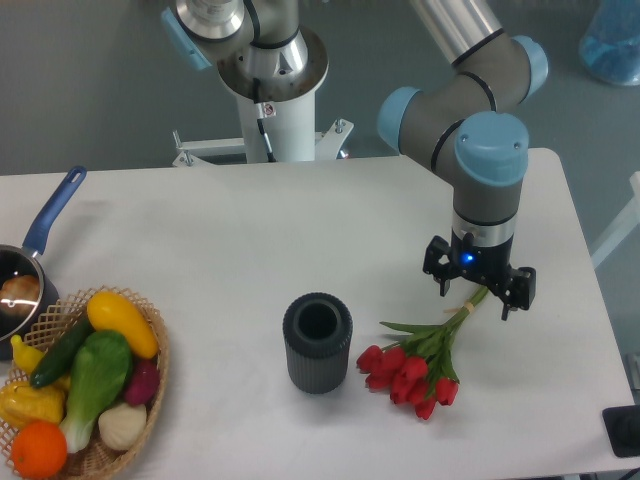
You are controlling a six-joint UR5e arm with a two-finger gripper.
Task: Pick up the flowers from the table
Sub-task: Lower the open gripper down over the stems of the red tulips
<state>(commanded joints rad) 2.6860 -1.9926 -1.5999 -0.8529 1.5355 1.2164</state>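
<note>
The gripper [478, 294], jaws spread wide, is high above the stems of the flowers [420, 368] at their 1 o'clock end; gripping there risks the heavy buds drooping or slipping free.

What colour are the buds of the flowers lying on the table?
Red; the flowers show clearly in the fixed camera view.

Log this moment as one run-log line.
phase: reaching for stems | gripper: open, over stem end of flowers | flowers: lying on table, not lifted | nearby: dark cup left of buds
</note>
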